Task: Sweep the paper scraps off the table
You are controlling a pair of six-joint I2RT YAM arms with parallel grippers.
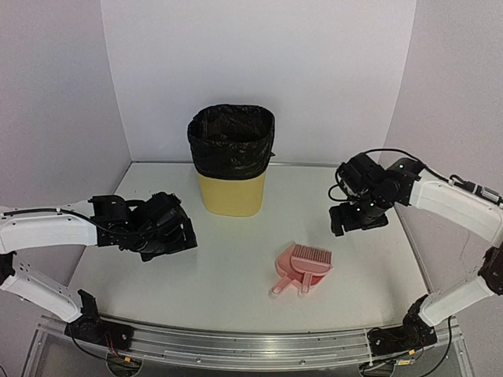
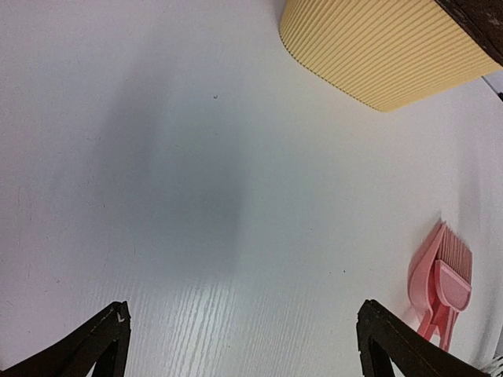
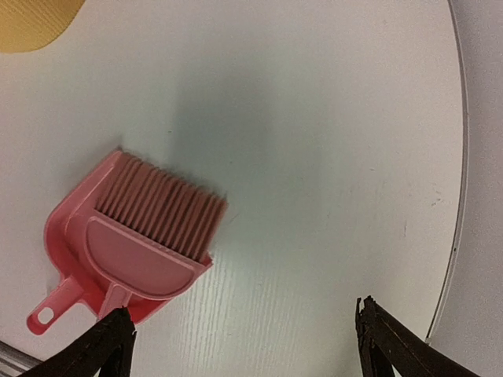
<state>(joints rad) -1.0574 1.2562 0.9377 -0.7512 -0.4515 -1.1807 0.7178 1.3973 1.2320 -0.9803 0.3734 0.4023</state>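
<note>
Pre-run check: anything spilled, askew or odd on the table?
Nothing stands out. The brush lies nested in the dustpan, the bin stands upright with its liner on, and no scraps show on the table.

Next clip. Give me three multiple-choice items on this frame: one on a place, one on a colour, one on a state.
1. Where does the brush lie? A in the dustpan; B in a drawer; C on a shelf.
2. What colour is the wall of the bin? A blue; B yellow; C green.
3. How are the left gripper and right gripper? A both shut on tools; B one open, one shut; C both open, empty.
Key: 1 A, its bristles sit inside the dustpan. 2 B, yellow ribbing below the black liner. 3 C, each wrist view shows spread jaws holding nothing.
</note>
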